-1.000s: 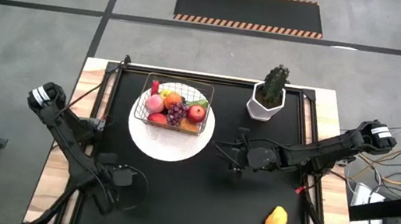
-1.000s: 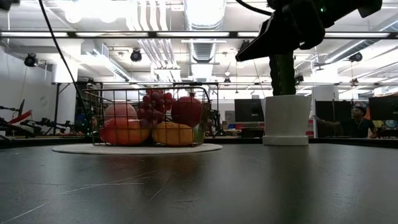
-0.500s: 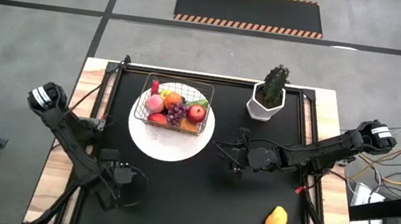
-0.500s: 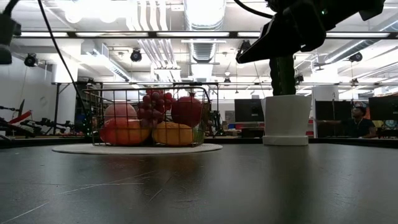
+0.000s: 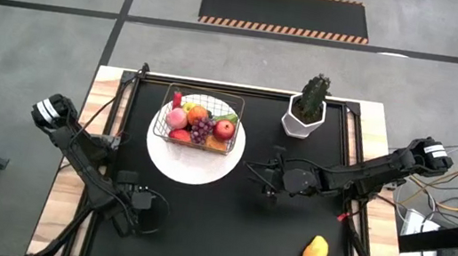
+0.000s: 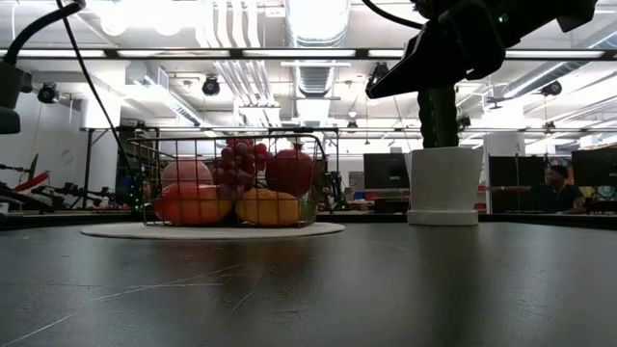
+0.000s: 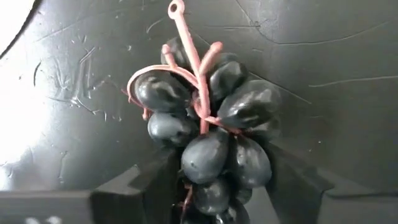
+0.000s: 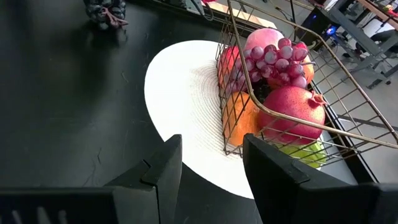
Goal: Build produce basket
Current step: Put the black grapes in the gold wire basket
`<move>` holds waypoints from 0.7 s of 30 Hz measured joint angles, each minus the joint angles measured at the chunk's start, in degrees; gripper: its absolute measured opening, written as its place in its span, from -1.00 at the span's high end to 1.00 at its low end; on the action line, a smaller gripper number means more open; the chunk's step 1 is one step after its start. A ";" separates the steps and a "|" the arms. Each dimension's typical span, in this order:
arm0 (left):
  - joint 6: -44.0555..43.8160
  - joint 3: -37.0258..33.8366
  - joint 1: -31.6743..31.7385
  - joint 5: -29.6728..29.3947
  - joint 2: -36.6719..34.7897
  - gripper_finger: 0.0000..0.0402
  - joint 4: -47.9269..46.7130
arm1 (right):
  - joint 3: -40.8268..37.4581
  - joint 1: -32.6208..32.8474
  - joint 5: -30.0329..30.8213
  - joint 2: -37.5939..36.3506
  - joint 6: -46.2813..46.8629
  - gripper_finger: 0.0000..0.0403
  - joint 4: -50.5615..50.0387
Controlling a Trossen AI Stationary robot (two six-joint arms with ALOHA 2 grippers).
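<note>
The left gripper [image 7: 208, 186] hangs low over the black surface [image 7: 323, 74], jaws spread around a dark purple grape bunch [image 7: 208, 124], whose lower end is cut off. The right gripper's [image 8: 211, 165] jaws stand apart, empty.

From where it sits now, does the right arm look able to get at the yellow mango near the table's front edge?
Probably yes. The mango lies alone on bare table, nothing around it. The right gripper points toward the basket, its fingers apart and empty, so it would need to swing back first.

Left gripper [image 5: 148, 213]: I see it a little farther from the table's 7 o'clock corner than a second ago.
Left arm, low view: its dark edge [image 6: 8, 92] now shows lower at 9 o'clock.
</note>
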 joint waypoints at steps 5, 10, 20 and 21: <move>-0.06 0.20 0.00 0.00 0.00 0.37 -0.14 | 0.01 0.00 0.01 0.00 0.37 0.22 0.00; -0.15 0.22 0.00 0.02 -0.15 0.82 -0.17 | 0.00 0.02 0.02 0.00 0.55 0.22 -0.02; -0.17 3.74 0.00 -0.45 -0.22 0.94 -0.28 | 0.00 0.00 0.02 0.00 0.85 0.22 -0.04; -0.19 4.36 0.00 -1.44 -0.22 0.94 -0.24 | 0.00 0.00 0.02 0.00 0.85 0.22 -0.04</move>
